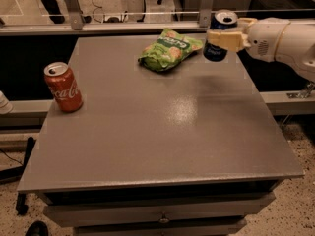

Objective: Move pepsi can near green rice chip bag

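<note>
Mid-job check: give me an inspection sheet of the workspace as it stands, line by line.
Surface: grey table, flat, with a glare patch mid-top.
Job's things: pepsi can held in the gripper, apparently lifted, just right of the green rice chip bag and not touching it; the bag lies at back centre.
Clutter: red cola can, upright near the left edge.
Grippers: gripper at back right, shut on the pepsi can.
Cables: nothing seen.
Surroundings: metal rail behind the table; speckled floor.

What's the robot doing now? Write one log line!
end effector: over table back-right corner, shut on pepsi can | pepsi can: held beside green rice chip bag
</note>
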`<state>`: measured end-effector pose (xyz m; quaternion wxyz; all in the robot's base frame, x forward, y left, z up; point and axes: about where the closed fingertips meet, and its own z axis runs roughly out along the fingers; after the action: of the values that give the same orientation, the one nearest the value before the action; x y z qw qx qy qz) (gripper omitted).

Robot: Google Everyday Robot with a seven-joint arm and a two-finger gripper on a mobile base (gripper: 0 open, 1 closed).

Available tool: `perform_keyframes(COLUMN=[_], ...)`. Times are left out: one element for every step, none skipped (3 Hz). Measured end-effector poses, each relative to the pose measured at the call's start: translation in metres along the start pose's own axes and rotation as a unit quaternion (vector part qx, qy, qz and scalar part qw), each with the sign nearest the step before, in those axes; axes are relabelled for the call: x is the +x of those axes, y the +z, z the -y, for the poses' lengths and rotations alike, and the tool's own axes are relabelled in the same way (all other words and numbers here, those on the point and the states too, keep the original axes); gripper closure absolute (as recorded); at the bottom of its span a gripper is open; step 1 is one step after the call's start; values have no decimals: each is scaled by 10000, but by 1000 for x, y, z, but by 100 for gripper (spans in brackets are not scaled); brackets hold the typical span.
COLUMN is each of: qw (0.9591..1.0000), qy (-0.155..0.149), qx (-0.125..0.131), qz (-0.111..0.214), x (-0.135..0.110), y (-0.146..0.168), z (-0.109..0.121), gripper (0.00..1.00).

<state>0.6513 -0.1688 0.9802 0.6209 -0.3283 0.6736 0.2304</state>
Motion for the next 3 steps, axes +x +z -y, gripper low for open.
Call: perform_keyframes(qw=[10000, 9998, 9998], qy=[52, 143, 177], qx=[58, 103, 83], qz=[46, 74, -59], x=[1, 5, 16], y=[26, 48, 65], z=[26, 44, 52], gripper=[100, 100, 100])
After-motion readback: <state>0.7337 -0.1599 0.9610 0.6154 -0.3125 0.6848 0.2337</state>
